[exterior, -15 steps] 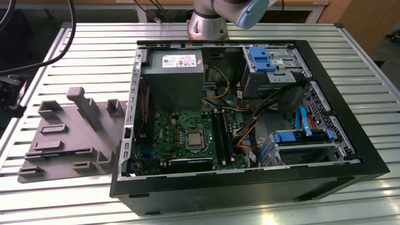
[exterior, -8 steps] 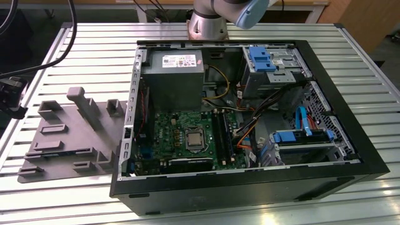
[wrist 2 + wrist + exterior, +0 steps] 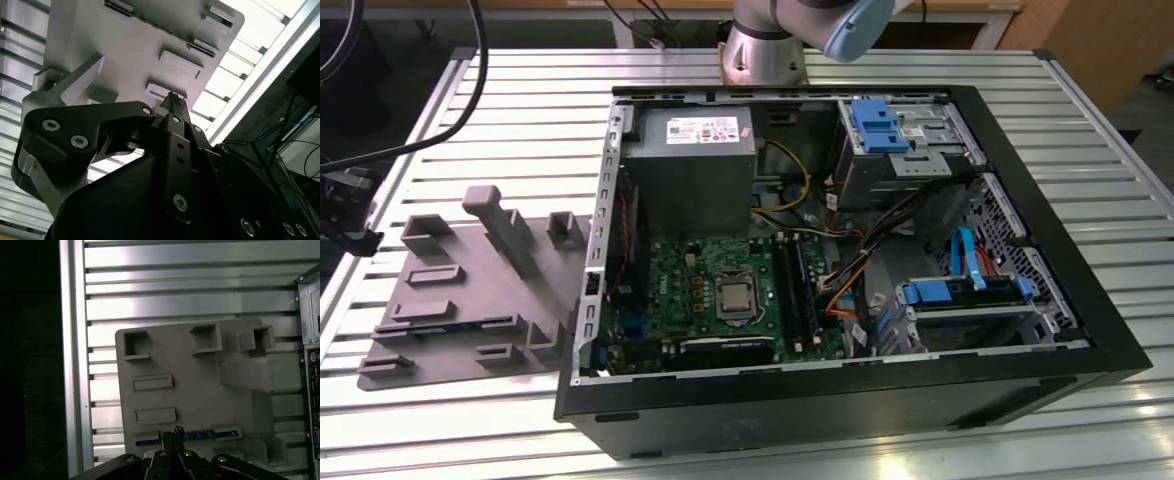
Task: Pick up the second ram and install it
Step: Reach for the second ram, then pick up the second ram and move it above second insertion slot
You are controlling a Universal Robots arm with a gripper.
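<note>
The claw (image 3: 172,432), its fingers drawn close together and holding nothing, hangs above the grey tray (image 3: 200,390). In the first wrist view, the second ram (image 3: 210,434) stands on edge in a tray slot below the fingertips. Its long axis seemingly runs parallel to the fingers' line of spread.

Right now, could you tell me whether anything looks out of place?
Nothing stands out: the second ram sits straight in its slot on the grey tray, which lies flat beside the open computer case.
</note>
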